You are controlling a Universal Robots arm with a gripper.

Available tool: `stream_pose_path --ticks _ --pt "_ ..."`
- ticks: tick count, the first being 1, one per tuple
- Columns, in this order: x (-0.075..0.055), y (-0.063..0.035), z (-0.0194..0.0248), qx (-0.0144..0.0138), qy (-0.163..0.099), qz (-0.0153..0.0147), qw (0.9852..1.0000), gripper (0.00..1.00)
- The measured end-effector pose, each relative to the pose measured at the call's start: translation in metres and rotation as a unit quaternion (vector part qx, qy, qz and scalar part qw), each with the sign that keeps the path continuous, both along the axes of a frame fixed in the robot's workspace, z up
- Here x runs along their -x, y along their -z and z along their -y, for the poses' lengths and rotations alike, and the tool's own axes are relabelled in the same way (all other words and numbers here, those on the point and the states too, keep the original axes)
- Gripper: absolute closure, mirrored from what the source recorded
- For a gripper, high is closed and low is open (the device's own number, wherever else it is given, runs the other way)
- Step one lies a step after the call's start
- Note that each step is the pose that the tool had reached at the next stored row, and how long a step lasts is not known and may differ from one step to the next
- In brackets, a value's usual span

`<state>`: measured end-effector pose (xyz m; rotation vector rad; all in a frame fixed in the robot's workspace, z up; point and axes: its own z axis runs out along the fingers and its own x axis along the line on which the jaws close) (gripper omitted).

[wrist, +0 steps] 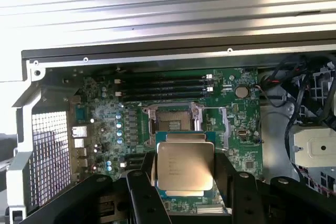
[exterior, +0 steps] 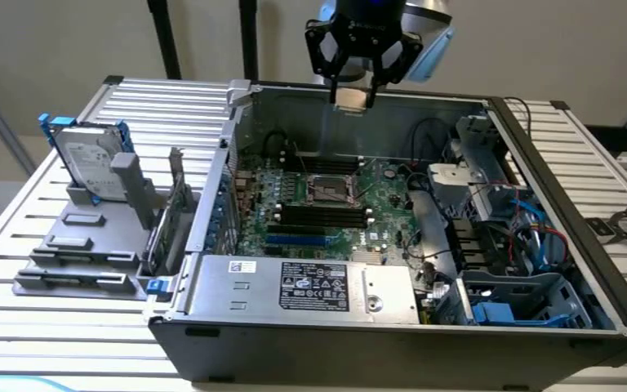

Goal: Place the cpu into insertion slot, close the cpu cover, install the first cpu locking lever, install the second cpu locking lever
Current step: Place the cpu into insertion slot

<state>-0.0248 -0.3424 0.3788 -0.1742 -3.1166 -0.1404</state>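
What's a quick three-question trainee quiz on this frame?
1. True or false: the cpu already sits in the insertion slot.
2. What is the tool holding? A) a screwdriver B) the cpu C) a screw
3. Name the silver box bearing a dark label.
Key: 1 false, it hangs above the board in the tool's grip; 2 B; 3 the power supply.
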Motion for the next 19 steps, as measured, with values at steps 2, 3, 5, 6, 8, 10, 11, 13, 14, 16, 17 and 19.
stream_pose_path --ticks 2,3,5,6,8,10,11,13,14,16,17,19 --pt "0.0000 0.0007 0.0000 0.0000 0.018 -0.0004 0.9998 0.45" --pt "0.0000 0.0011 0.0000 0.0000 0.027 -0.0007 0.9996 0.45" --pt "0.0000 0.0017 0.0000 0.0000 0.045 -0.0011 0.9990 0.45" --pt "0.0000 0.0021 0.0000 0.0000 0.054 -0.0013 0.9985 0.45" --pt "0.0000 0.0027 0.0000 0.0000 0.072 -0.0018 0.9974 0.45" --pt "0.0000 0.0034 0.0000 0.0000 0.090 -0.0022 0.9959 0.45" --pt "0.0000 0.0038 0.0000 0.0000 0.099 -0.0024 0.9951 0.45" --pt "0.0000 0.0044 0.0000 0.0000 0.118 -0.0028 0.9931 0.45" --pt "0.0000 0.0048 0.0000 0.0000 0.126 -0.0030 0.9920 0.45" --pt "0.0000 0.0055 0.0000 0.0000 0.145 -0.0034 0.9895 0.45" --pt "0.0000 0.0058 0.0000 0.0000 0.153 -0.0036 0.9882 0.45" --pt "0.0000 0.0066 0.0000 0.0000 0.171 -0.0039 0.9852 0.45"
